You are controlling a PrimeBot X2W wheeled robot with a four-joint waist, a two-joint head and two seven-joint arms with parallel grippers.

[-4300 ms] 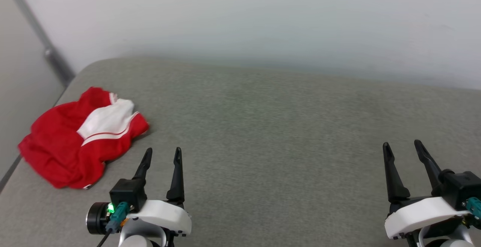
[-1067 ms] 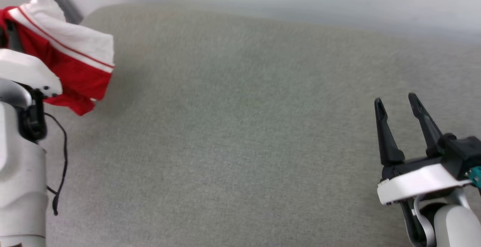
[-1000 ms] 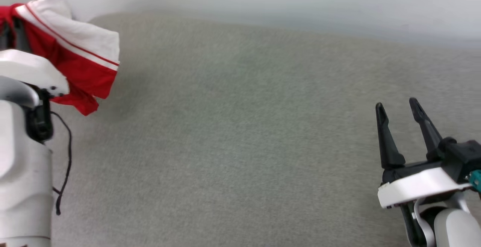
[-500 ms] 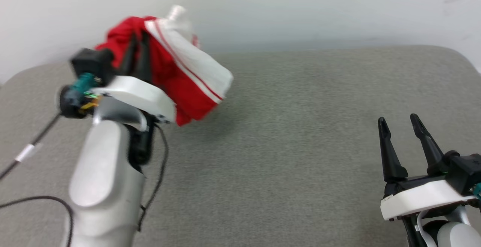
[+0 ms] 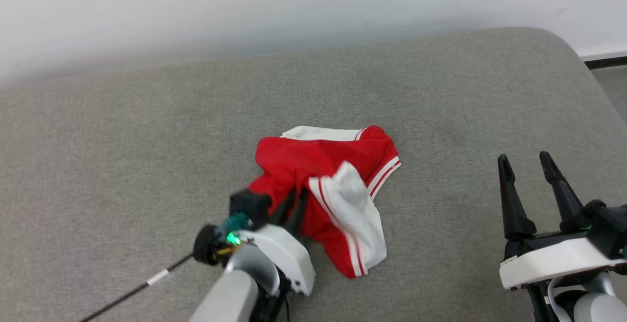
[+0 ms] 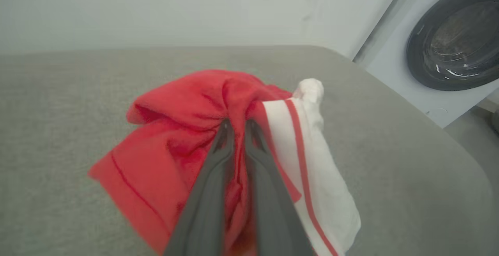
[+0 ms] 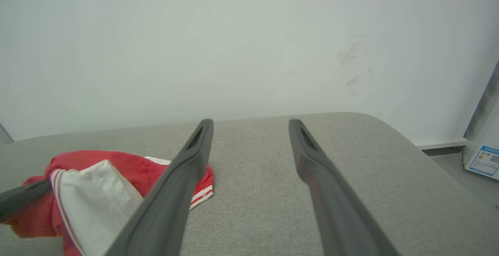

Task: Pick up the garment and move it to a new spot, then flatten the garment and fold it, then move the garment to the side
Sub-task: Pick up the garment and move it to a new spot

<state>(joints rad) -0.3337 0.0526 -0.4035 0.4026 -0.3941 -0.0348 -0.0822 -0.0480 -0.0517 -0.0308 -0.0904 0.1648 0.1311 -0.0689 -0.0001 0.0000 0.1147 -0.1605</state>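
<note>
Counting one garment (image 5: 294, 158), lying mid-frame in the head view.
Counting two grippers: left gripper (image 5: 299, 192) at lower centre, right gripper (image 5: 523, 157) at lower right.
Counting four dark fingers (image 5: 509, 199), two per gripper.
Counting one grey padded surface (image 5: 122, 140), one black cable (image 5: 159, 276) trailing lower left, and one washer door (image 6: 456, 34) showing upper right in the left wrist view.

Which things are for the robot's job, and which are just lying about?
For the job: T-shirt; left claw, shut on it; right claw, open; table underneath.
Just lying about: washing machine; box with a label.
</note>
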